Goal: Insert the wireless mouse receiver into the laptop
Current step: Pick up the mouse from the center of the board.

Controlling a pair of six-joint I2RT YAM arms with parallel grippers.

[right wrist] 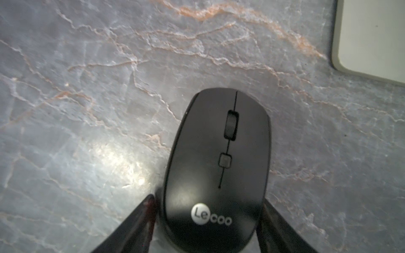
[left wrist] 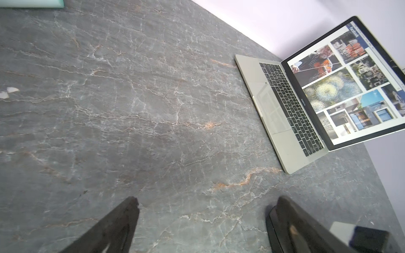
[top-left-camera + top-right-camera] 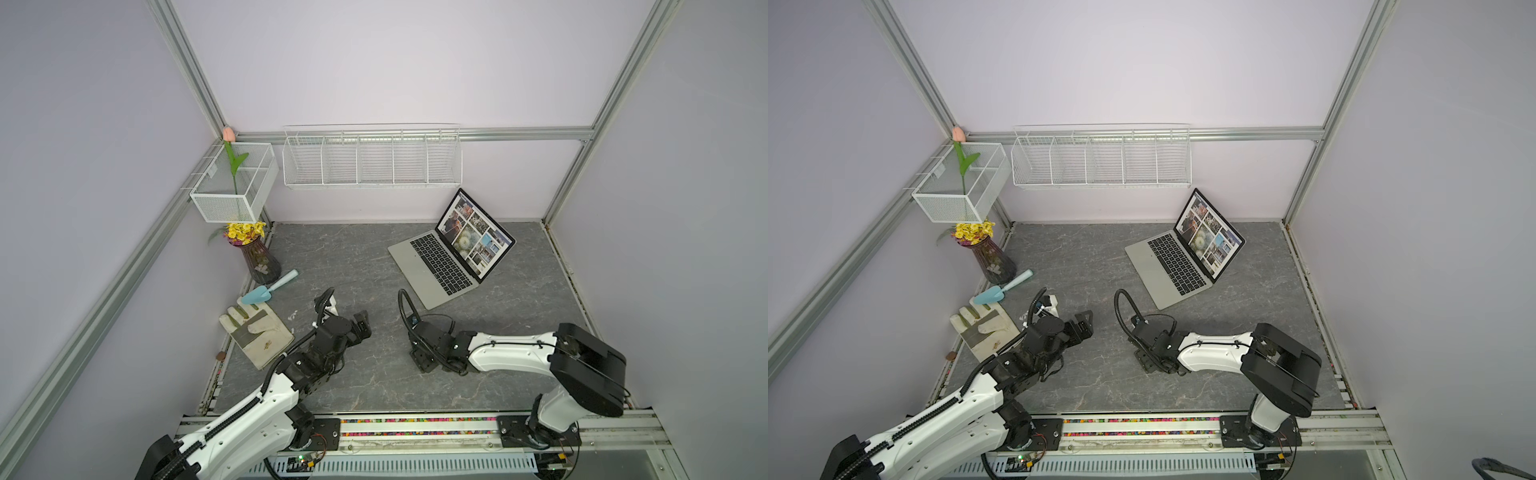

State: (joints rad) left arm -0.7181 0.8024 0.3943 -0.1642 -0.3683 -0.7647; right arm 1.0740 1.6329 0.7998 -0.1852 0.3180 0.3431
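The laptop [image 3: 436, 266] [image 3: 1167, 270] stands open at the back right of the grey stone table, its screen showing a photo grid; the left wrist view also shows the laptop [image 2: 274, 114]. A black oval mouse [image 1: 214, 166] lies on the table near the laptop's corner [image 1: 372, 37]. My right gripper [image 1: 208, 199] points down over the mouse, with a finger closing in on each side of its rear. In both top views the right gripper [image 3: 424, 361] [image 3: 1148, 359] hides the mouse. My left gripper [image 3: 361, 328] [image 3: 1084, 326] [image 2: 207, 203] hovers open over bare table. The wireless mouse receiver is hidden.
At the left edge lie a work glove [image 3: 255, 332] and a blue trowel [image 3: 268, 289], with a vase of yellow flowers [image 3: 259, 259] behind them. A wire rack [image 3: 372, 160] and a mesh basket [image 3: 235, 183] hang on the walls. A small white object [image 3: 330, 309] lies by the left arm.
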